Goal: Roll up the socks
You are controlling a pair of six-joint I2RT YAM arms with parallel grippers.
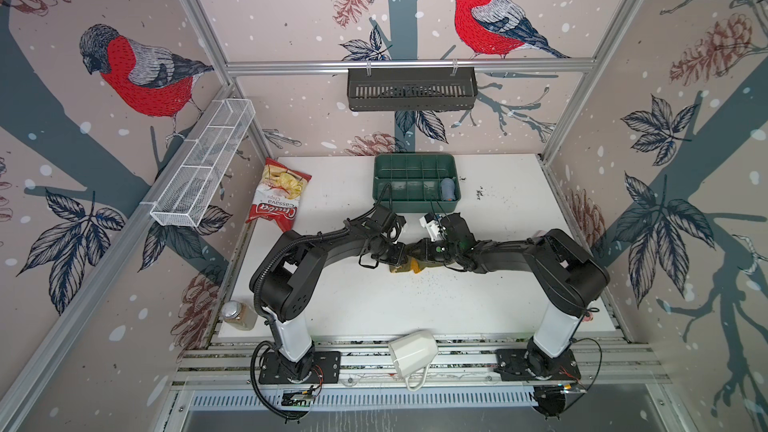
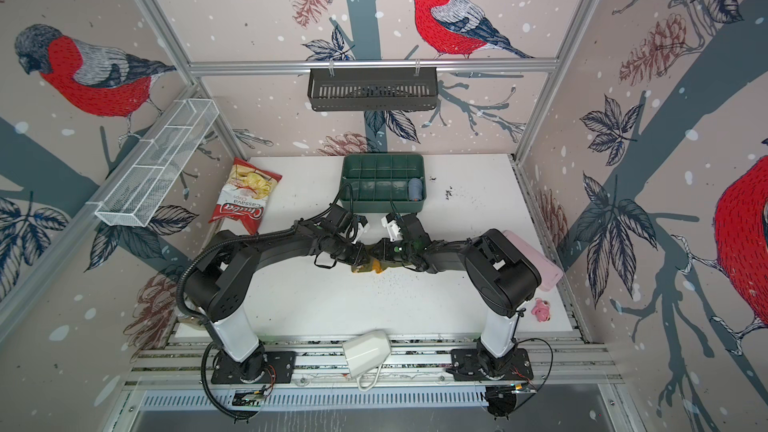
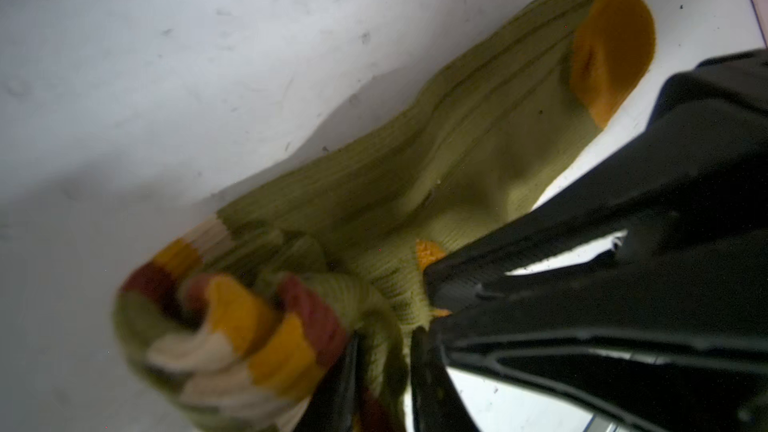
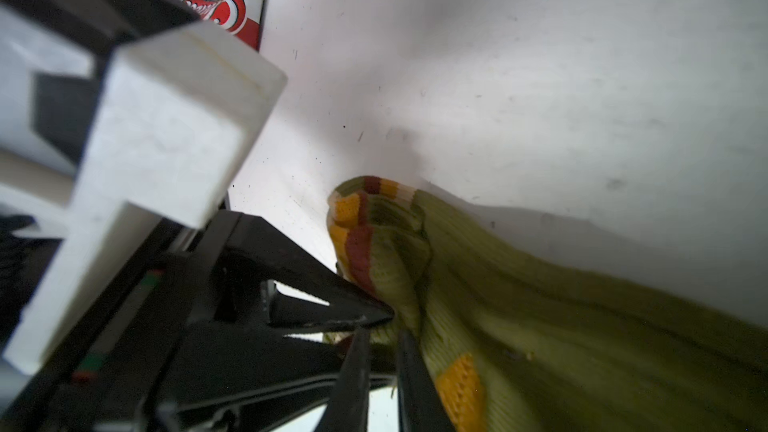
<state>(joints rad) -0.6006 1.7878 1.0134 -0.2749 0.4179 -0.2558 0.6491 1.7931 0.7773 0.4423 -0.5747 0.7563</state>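
Note:
The socks (image 1: 409,268) (image 2: 368,269) lie bunched at the table's middle, mostly hidden under both grippers in both top views. They are olive-green knit with an orange toe and striped cuffs (image 3: 457,151) (image 4: 540,284). My left gripper (image 1: 402,256) (image 2: 360,255) (image 3: 384,342) is part open around a fold of green fabric beside the crumpled cuffs. My right gripper (image 1: 420,252) (image 2: 377,252) (image 4: 383,336) faces it tip to tip. Its fingers stand close together with sock fabric pinched at their tips, near the orange heel patch.
A green divided tray (image 1: 415,202) behind the grippers holds a small blue-grey sock roll (image 1: 448,188). A chips bag (image 1: 278,197) lies at the back left and a spice jar (image 1: 235,315) at the front left. A tipped white mug (image 1: 413,353) is at the front edge. Pink items (image 2: 542,309) lie at the right.

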